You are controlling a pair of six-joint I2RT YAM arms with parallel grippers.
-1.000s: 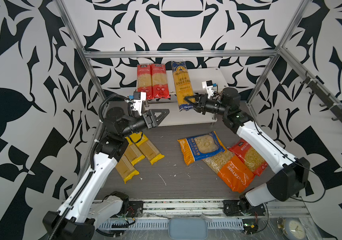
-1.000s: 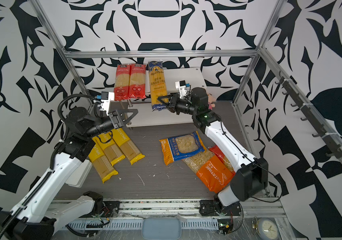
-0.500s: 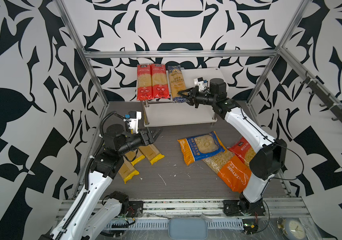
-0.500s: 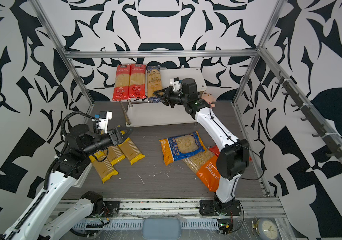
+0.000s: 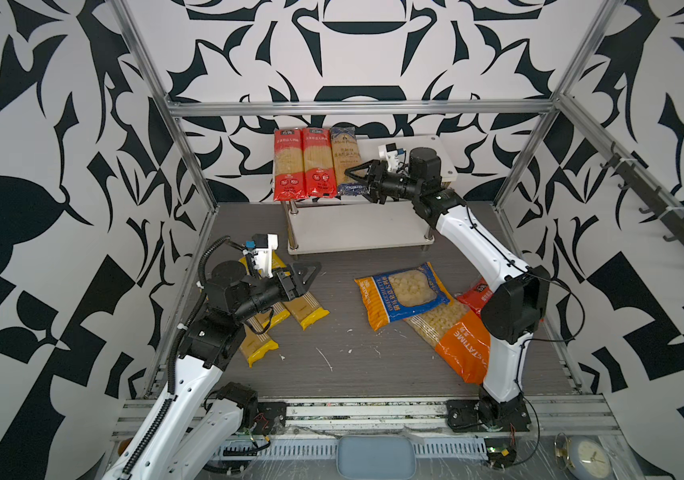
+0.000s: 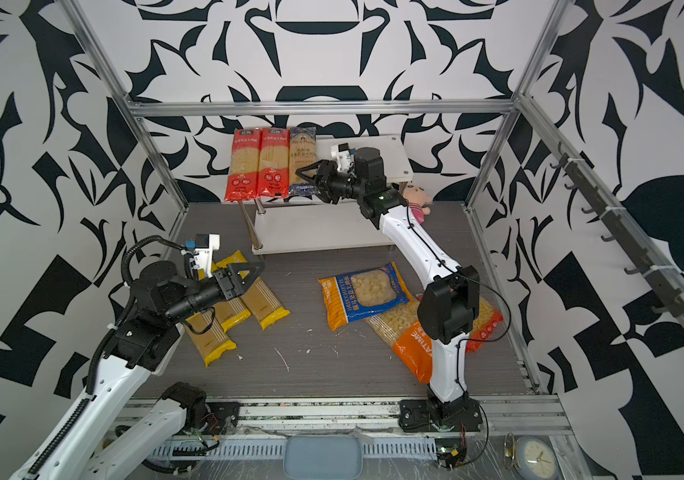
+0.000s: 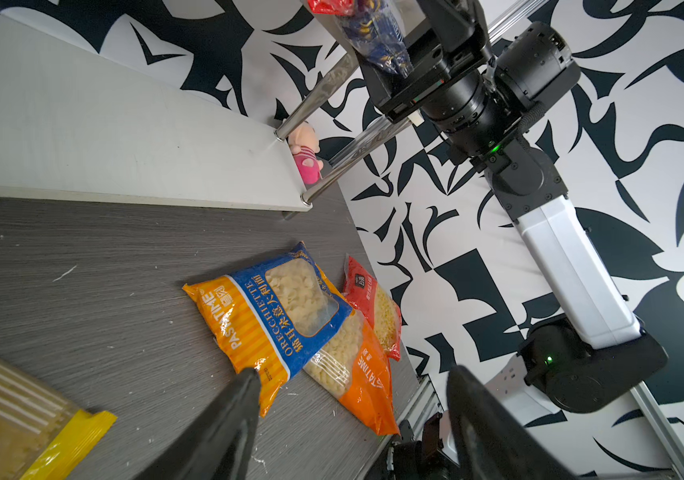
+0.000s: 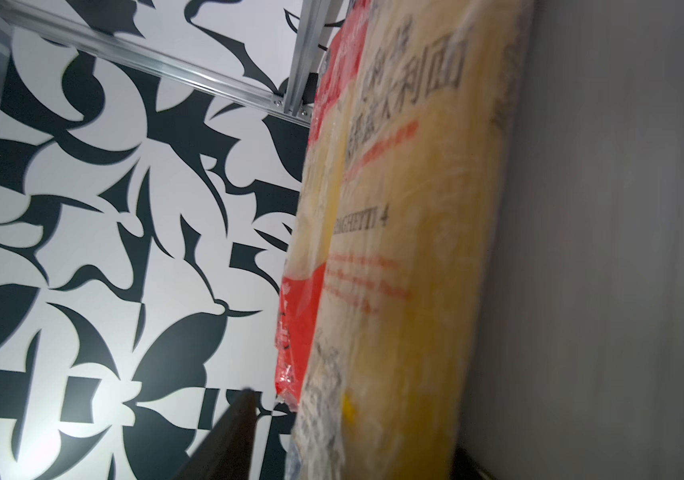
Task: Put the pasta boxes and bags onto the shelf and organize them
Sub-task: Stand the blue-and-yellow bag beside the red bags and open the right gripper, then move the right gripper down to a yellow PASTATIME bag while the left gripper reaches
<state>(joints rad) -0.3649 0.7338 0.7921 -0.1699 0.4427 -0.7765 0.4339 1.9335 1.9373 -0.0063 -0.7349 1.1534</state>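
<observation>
On the shelf's top board (image 5: 415, 151) lie two red spaghetti packs (image 5: 288, 166) and a dark blue pack (image 5: 344, 160), side by side. My right gripper (image 5: 353, 179) stands open at the blue pack's near end; in the right wrist view that pack (image 8: 407, 249) sits between the spread jaws, with a gap to one finger (image 8: 236, 419). My left gripper (image 5: 307, 272) hangs open and empty well above the yellow spaghetti packs (image 5: 307, 309) on the floor. A blue bag (image 5: 398, 293), an orange bag (image 5: 456, 336) and a red bag (image 5: 475, 293) lie overlapping on the right.
The shelf's lower board (image 5: 357, 232) is bare. A pink plush doll (image 6: 415, 199) sits behind the shelf's right posts. Aluminium frame posts (image 5: 190, 158) ring the grey floor. The right arm's elbow (image 5: 515, 307) hangs over the red bag. A clock (image 5: 585, 457) lies outside the front rail.
The right gripper carried the dark blue pack onto the top board beside the red ones, then opened its jaws. The left arm came down a little from in front of the shelf, still well above the yellow packs.
</observation>
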